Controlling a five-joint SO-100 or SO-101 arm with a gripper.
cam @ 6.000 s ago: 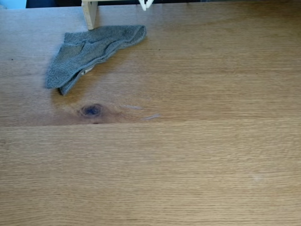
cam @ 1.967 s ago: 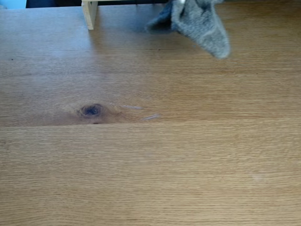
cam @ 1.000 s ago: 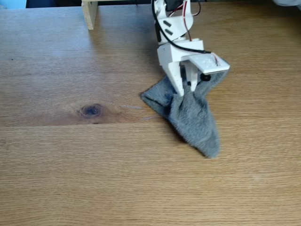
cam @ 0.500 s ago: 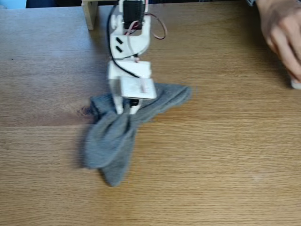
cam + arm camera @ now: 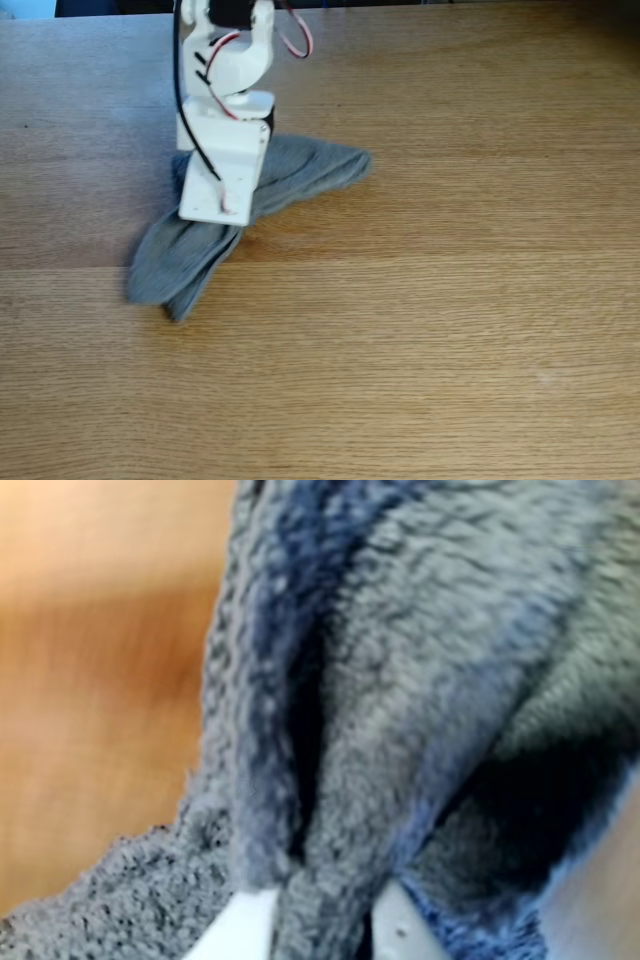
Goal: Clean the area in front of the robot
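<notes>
The robot, a small white arm with black servo blocks and red and black wires, reaches down from the top left of the fixed view. Its gripper presses a grey fuzzy cloth onto the area, a light-brown oak tabletop. The cloth spreads in two lobes, one toward the lower left and one toward the right. In the wrist view the gripper is shut on a bunched fold of the cloth, which rises between the two white fingertips. Blurred tabletop lies to the left.
The table's far edge runs along the top of the fixed view against a dark background. A faint whitish smudge marks the wood at the lower right. Bare wood stretches to the right of and below the cloth.
The arm has dragged the cloth leftward across the table, now covering the dark knot. The hand seen at the right edge half a second ago has left the view.
</notes>
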